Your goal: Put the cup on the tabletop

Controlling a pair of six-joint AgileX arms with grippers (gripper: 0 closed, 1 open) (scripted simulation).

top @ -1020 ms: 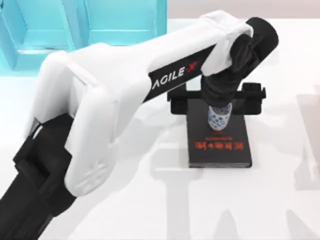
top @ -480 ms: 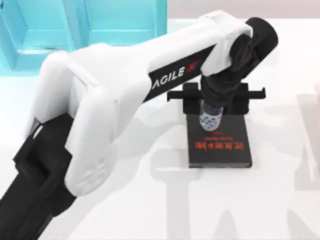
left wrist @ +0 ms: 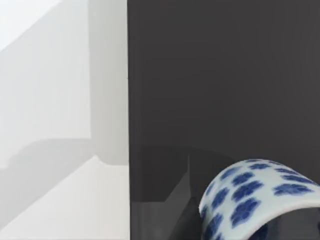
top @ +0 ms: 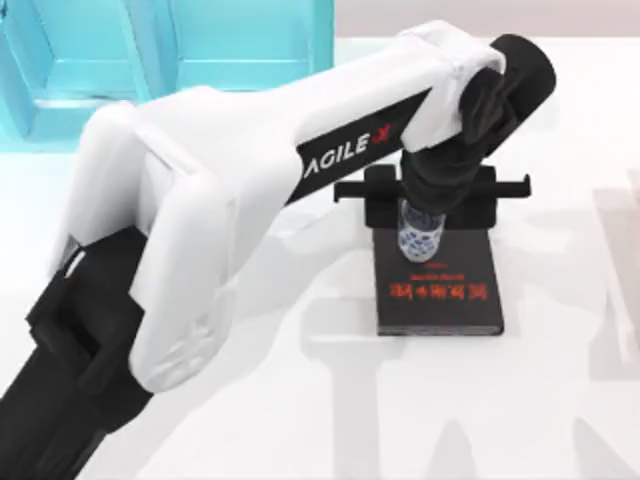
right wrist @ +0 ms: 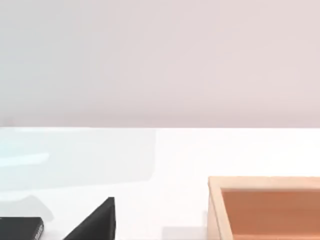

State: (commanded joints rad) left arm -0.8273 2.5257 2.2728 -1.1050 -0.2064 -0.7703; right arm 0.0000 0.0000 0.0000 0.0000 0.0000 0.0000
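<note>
**Blue-patterned cup held over the black book**

The small white cylindrical cup with blue mottled flower-like blotches (top: 420,240) is handleless and much narrower than the book beneath it. In the left wrist view the cup (left wrist: 260,200) shows a rounded white wall dotted with clusters of dark blue petals, seen against the flat black cover.

From above, the cup sits directly under the black end of the left arm, with the left gripper (top: 428,205) coming down over its upper part. Only the cup's lower part shows below the dark wrist. The jaws appear clamped on the cup's upper part, one to each side, though the wrist hides the contact itself. The gripper's black crossbar stretches left and right just above the far edge of the book.

The cup lies over the far end of the flat black rectangular book with red lettering (top: 440,295), above the line of red characters. Whether its base touches the cover cannot be told. The book lies on the glossy white desk (top: 300,400), right of centre.

A turquoise shelf unit (top: 160,50) stands at the far left of the desk. The right wrist view shows the white desk, a black corner of the book (right wrist: 95,222) and a light wooden open box (right wrist: 265,207).
</note>
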